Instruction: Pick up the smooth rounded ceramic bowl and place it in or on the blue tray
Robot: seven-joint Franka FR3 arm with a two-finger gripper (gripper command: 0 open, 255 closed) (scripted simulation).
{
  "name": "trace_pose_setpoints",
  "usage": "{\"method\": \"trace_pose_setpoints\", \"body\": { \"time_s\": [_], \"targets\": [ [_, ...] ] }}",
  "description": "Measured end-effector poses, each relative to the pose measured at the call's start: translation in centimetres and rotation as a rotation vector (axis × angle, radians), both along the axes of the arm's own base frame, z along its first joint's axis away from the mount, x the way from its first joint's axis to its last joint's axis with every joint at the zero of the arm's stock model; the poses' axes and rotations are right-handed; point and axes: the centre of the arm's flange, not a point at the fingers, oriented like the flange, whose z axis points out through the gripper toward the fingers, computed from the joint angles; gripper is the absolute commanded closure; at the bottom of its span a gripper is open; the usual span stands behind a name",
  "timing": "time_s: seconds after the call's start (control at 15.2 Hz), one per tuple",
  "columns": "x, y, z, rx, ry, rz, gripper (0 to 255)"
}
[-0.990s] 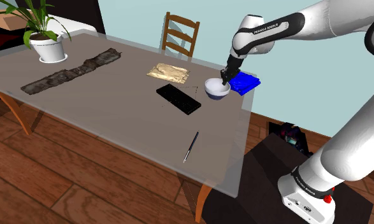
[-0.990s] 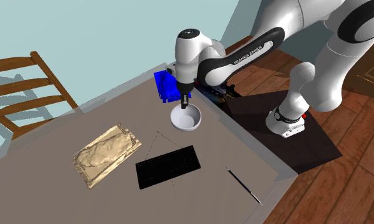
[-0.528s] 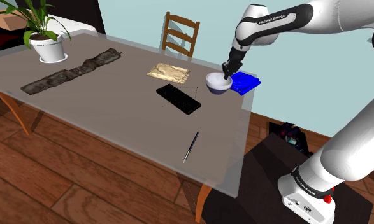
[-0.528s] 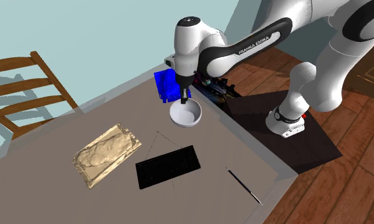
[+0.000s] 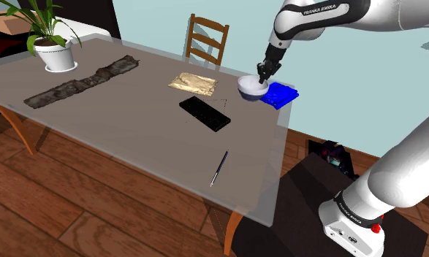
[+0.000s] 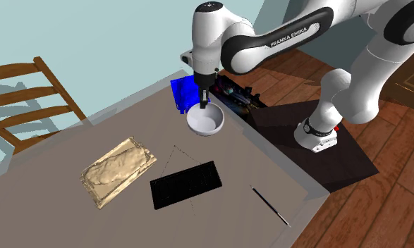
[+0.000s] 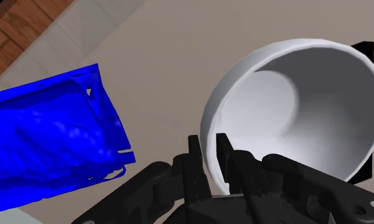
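Observation:
The white rounded bowl (image 5: pixel 251 87) (image 6: pixel 205 122) (image 7: pixel 294 102) hangs above the grey table, lifted clear of it. My black gripper (image 5: pixel 264 74) (image 6: pixel 203 105) (image 7: pixel 209 159) is shut on the bowl's rim, one finger inside and one outside. The blue tray (image 5: pixel 281 94) (image 6: pixel 183 93) (image 7: pixel 48 137) lies at the table's corner, just beyond the bowl toward the shoulder view's right. In the wrist view the tray sits beside the bowl, apart from it.
A black tablet (image 5: pixel 204 112) (image 6: pixel 186 184) and a tan flat tray (image 5: pixel 193 82) (image 6: pixel 118 170) lie near the table's middle. A pen (image 5: pixel 219 169) rests by the front edge. A potted plant (image 5: pixel 53 44), a dark cloth strip (image 5: pixel 81 82) and a wooden chair (image 5: pixel 207 40) stand farther off.
The gripper has risen with the bowl and carried it a little toward the blue tray. The bowl left the table surface.

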Motion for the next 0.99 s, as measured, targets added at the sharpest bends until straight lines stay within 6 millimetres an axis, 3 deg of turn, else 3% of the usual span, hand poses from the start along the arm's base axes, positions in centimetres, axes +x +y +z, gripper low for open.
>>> {"method": "trace_pose_setpoints", "body": {
  "time_s": [0.2, 0.99],
  "targets": [
    [-0.2, -1.4, 1.0, 0.000, 0.000, 0.000, 255],
    [1.6, -16.6, 2.7, 0.000, 0.000, -0.002, 255]
  ]
}}
